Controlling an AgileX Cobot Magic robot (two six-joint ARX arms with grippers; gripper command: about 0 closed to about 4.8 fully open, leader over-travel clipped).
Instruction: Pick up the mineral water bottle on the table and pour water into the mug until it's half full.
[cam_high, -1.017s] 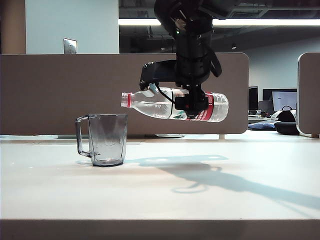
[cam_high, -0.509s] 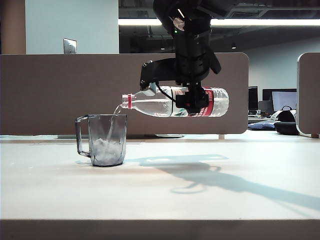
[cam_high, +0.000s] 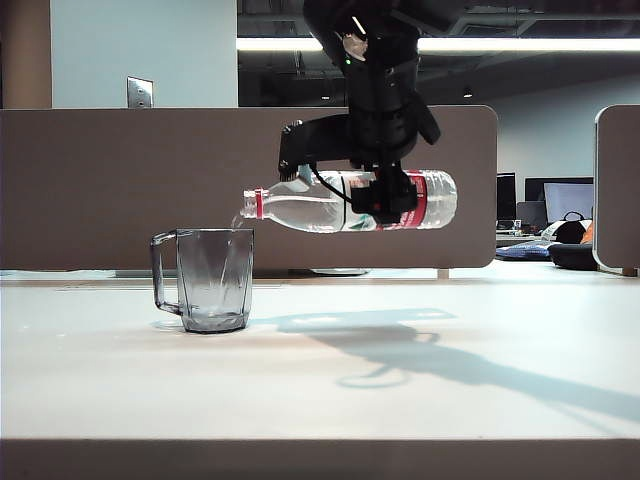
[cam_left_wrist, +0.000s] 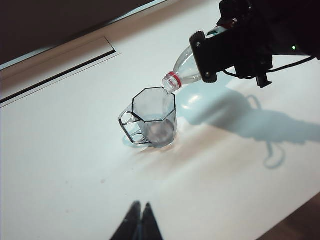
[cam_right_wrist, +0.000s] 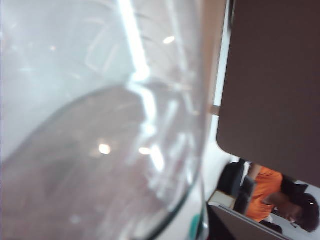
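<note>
The mineral water bottle (cam_high: 300, 208) lies nearly level in the air, its red-ringed neck pointing at the mug (cam_high: 213, 275) and its mouth just above the mug's rim. My right gripper (cam_high: 388, 205) comes down from above and is shut on the bottle at its red-and-white label. A thin trickle leaves the mouth. A shallow layer of water (cam_high: 213, 320) lies in the mug's base. The left wrist view shows the mug (cam_left_wrist: 152, 117) under the bottle neck (cam_left_wrist: 186, 67), and my left gripper (cam_left_wrist: 140, 212) shut and empty, well short of them. In the right wrist view the clear bottle (cam_right_wrist: 100, 125) hides the fingers.
The off-white table (cam_high: 330, 385) stretches wide on every side of the mug. A brown partition (cam_high: 100, 180) runs along its far edge and another (cam_high: 618, 190) stands at the right. A long slot (cam_left_wrist: 60, 72) crosses the tabletop beyond the mug.
The bottle has tipped from neck slightly raised to about level. Water gushed into the mug half a second ago; now the flow has thinned and the water has settled low in the mug.
</note>
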